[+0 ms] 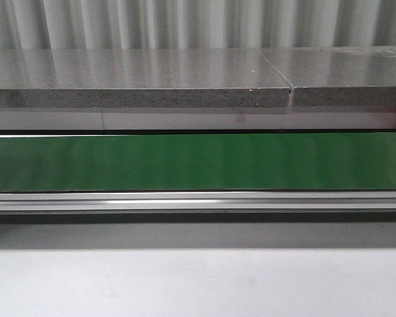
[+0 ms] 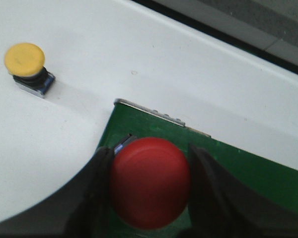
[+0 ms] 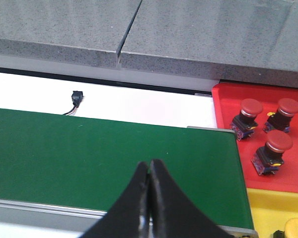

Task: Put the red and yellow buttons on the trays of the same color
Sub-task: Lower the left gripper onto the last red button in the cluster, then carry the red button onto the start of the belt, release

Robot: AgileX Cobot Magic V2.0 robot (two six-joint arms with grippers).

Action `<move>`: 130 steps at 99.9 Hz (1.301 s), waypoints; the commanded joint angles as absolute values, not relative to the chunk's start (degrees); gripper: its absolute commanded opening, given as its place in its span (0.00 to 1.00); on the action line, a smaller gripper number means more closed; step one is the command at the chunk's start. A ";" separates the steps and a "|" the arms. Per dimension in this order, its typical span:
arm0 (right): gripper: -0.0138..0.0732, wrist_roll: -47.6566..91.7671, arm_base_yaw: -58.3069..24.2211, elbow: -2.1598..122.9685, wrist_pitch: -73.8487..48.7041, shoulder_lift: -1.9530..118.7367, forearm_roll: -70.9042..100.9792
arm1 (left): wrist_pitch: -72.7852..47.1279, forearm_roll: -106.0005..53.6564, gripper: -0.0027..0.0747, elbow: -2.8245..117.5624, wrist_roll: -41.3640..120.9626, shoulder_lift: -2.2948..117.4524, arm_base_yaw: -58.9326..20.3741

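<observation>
The left hand is pinching a red button, one dark finger on each side of its domed cap, right over the near end of the green belt. A yellow button stands upright on the white worktop, well apart from the hand and off the belt.

The right hand has its 2 fingers pressed together with nothing between them, hovering above the other end of the belt. Just past that end sits the red tray, which holds 3 red buttons, all upright. Next to it is the yellow tray, where a bit of one yellow cap shows at the very edge of the right wrist view. In the front view the belt runs bare across the frame, with no button on it.

The step in hand looks like setting the red button on the belt, or lifting it off; the pictures alone do not settle which. Either way, it will go best if the button stays level and its base comes down flat on the green surface, clear of the metal edge, before the fingers part. The domed cap is smooth and could slip if the grip loosens early. The right hand would need to spread before it can take anything.
</observation>
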State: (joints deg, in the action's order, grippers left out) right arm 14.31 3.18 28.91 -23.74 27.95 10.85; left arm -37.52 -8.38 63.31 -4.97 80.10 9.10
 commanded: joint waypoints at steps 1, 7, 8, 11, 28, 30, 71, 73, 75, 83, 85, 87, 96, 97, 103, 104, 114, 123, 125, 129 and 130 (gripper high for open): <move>0.08 14.54 3.14 31.01 -19.74 27.80 10.57 | -33.07 -9.62 0.01 63.35 -4.68 78.12 7.13; 0.08 14.54 3.14 31.01 -19.74 27.80 10.57 | -33.07 -9.62 0.01 62.86 -4.67 78.64 6.06; 0.08 14.54 3.14 31.01 -19.74 27.80 10.57 | -33.07 -9.62 0.01 62.75 -4.67 78.62 6.04; 0.08 14.54 3.14 31.01 -19.74 27.80 10.57 | -33.07 -9.62 0.01 62.63 -4.67 78.99 5.58; 0.08 14.54 3.14 31.01 -19.74 27.80 10.57 | -32.85 -9.62 0.01 62.63 -4.67 81.26 5.15; 0.08 14.54 3.14 31.01 -19.74 27.80 10.57 | -32.85 -9.62 0.01 62.63 -4.67 81.76 5.15; 0.08 14.54 3.14 31.01 -19.74 27.80 10.57 | -33.08 -9.62 0.04 62.63 -3.33 86.38 5.15; 0.08 14.54 3.14 31.01 -19.74 27.80 10.57 | -33.23 -9.62 0.05 62.63 -3.18 86.38 5.15; 0.08 14.54 3.14 31.01 -19.74 27.80 10.57 | -33.51 -9.73 0.08 62.63 -2.99 86.38 5.15; 0.08 14.54 3.14 31.01 -19.74 27.80 10.57 | -34.46 -10.84 0.20 62.63 -1.45 86.38 5.15; 0.08 14.54 3.14 31.01 -19.74 27.80 10.57 | -34.59 -11.13 0.25 62.63 -0.99 86.38 5.15; 0.08 14.54 3.14 31.01 -19.74 27.80 10.57 | -34.75 -11.67 0.30 62.63 -0.40 86.38 5.15; 0.08 14.54 3.14 31.01 -19.74 27.80 10.57 | -35.20 -13.78 0.58 62.63 1.33 86.26 5.15; 0.08 14.54 3.14 31.01 -19.74 27.80 10.57 | -35.20 -13.86 0.60 62.63 1.45 86.26 5.15; 0.08 14.54 3.14 31.01 -19.74 27.80 10.57 | -35.50 -14.90 0.76 62.86 2.47 86.01 5.15; 0.08 14.54 3.14 31.01 -19.74 27.80 10.57 | -35.51 -14.89 0.77 62.87 2.43 86.01 5.15; 0.08 14.54 3.14 31.01 -19.74 27.80 10.57 | -36.51 -15.70 0.84 63.79 2.43 85.17 5.15; 0.08 14.54 3.14 31.01 -19.74 27.80 10.57 | -36.74 -16.10 0.83 65.11 2.43 83.88 5.15; 0.08 14.54 3.14 31.01 -19.74 27.80 10.57 | -36.74 -16.10 0.83 65.54 2.43 83.53 5.15; 0.08 14.54 3.14 31.01 -19.74 27.80 10.57 | -36.74 -15.99 0.83 66.49 2.51 83.01 5.15; 0.08 14.54 3.14 31.01 -19.74 27.80 10.57 | -36.74 -15.86 0.83 66.65 2.51 82.85 5.15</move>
State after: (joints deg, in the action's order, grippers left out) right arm 14.31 3.18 28.91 -23.87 27.95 10.85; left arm -38.85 -14.56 63.37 2.16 86.42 5.43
